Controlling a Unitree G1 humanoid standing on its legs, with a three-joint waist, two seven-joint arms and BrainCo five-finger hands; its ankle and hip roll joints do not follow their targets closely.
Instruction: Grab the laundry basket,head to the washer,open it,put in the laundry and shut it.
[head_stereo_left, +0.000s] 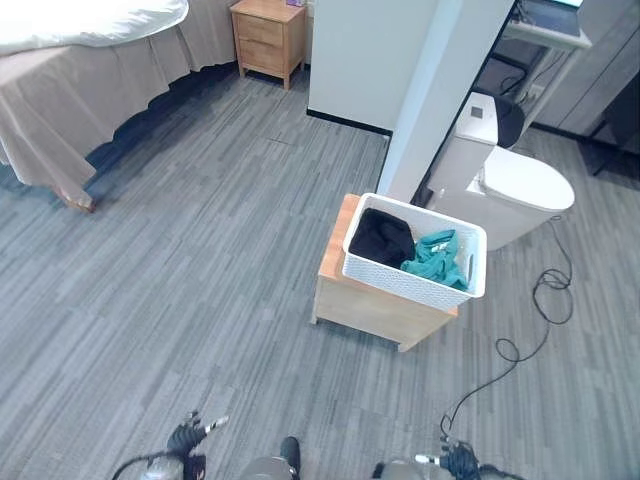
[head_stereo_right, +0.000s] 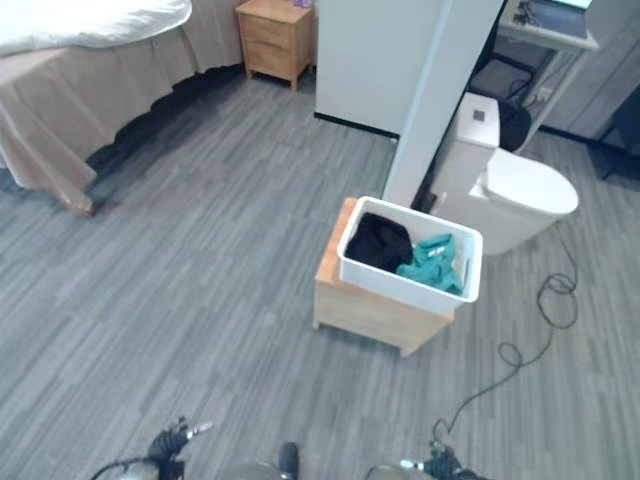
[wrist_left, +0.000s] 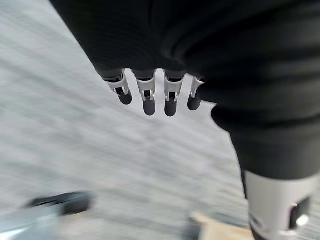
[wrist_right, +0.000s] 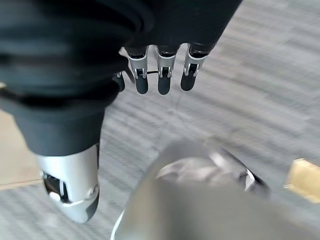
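A white laundry basket (head_stereo_left: 415, 262) sits on a low wooden tabletop (head_stereo_left: 375, 300) right of centre, beside a white partition wall (head_stereo_left: 425, 90). Inside it lie a black garment (head_stereo_left: 381, 237) on the left and a teal garment (head_stereo_left: 437, 257) on the right. The left hand (wrist_left: 150, 90) hangs low at the near left, fingers straight and empty over the grey floor (head_stereo_left: 200, 280). The right hand (wrist_right: 160, 75) hangs at the near right, fingers likewise relaxed, holding nothing. A bed (head_stereo_left: 90, 70) stands far left.
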